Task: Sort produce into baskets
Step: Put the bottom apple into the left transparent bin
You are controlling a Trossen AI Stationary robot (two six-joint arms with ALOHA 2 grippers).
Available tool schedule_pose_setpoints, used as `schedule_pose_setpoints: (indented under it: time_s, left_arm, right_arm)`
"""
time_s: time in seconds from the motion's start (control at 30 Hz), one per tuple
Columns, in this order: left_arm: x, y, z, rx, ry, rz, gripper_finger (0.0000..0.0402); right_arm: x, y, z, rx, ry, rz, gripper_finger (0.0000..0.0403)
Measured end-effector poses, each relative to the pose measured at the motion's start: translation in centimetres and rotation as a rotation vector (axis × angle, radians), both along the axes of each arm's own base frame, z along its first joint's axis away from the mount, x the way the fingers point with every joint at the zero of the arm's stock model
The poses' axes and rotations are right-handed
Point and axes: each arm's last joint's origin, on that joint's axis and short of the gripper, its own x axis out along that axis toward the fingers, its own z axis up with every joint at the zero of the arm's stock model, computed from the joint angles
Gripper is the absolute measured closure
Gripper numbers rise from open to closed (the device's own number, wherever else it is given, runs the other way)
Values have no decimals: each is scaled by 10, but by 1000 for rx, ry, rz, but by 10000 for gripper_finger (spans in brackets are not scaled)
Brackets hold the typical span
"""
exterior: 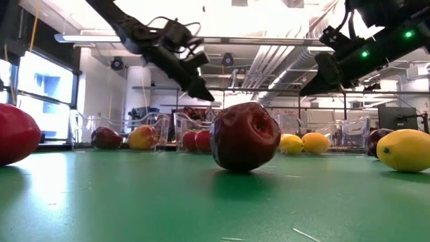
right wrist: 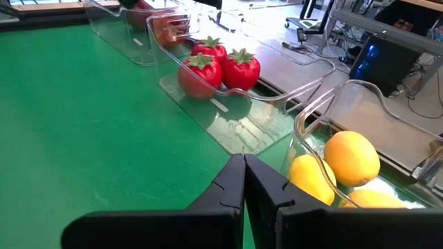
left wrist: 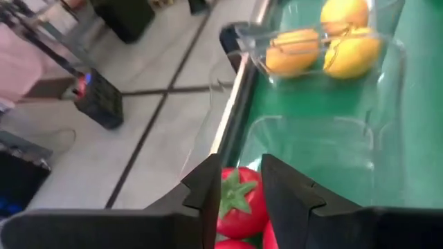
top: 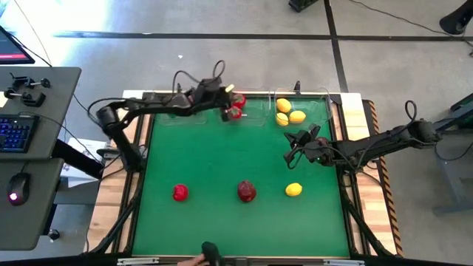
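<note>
Green mat covers the table, clear bins along its far edge. Left gripper hangs over the middle bin, jaws parted a little, a green-topped red fruit right under the gap, contact unclear; two more red fruits sit in that bin. Right gripper is fully closed on nothing just in front of the lemon bin with three lemons; a red fruit, a dark apple and a lemon lie loose on the near mat.
</note>
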Motion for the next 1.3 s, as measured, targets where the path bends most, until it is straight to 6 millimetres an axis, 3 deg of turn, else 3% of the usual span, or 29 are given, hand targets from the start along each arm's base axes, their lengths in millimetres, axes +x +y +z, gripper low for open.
schedule_pose_setpoints:
  time_s: [0.23,0.5,0.8,1.13,1.3]
  left_arm:
    - [-33,-44,1,-5,-116,-37,325]
    - [-60,-98,-17,-56,-185,-138,328]
    - [-76,-145,-46,-89,-255,-275,328]
    - [-76,-176,-52,-131,-253,-387,328]
    - [-76,-184,-52,-133,-248,-436,328]
  right_arm:
    - [0,0,0,-2,-1,-3,402]
    - [0,1,-1,-11,38,53,402]
    - [6,8,3,7,41,310,401]
    - [26,52,-5,-50,-9,722,318]
    - [38,72,-15,-1,-56,908,320]
